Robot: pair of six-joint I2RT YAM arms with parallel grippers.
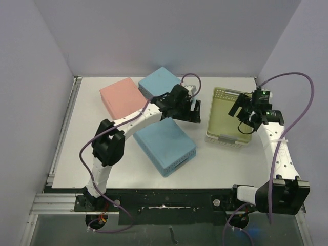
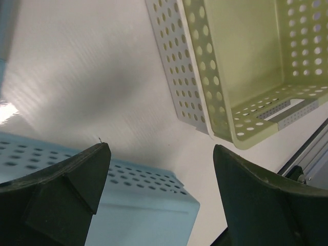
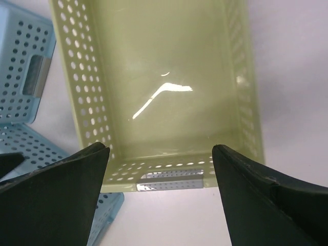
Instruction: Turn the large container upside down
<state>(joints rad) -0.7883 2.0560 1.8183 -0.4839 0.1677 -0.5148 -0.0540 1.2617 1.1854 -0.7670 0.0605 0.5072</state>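
A large blue perforated container lies bottom up in the middle of the table; its corner shows in the left wrist view. A pale green perforated basket stands open side up at the right. It also shows in the left wrist view and the right wrist view. My left gripper is open and empty, above the table between the blue container and the basket. My right gripper is open and empty, hovering over the basket's inside.
A pink container and a smaller blue container lie bottom up at the back left, touching each other. Grey walls enclose the table on three sides. Blue perforated walls show at the left edge of the right wrist view.
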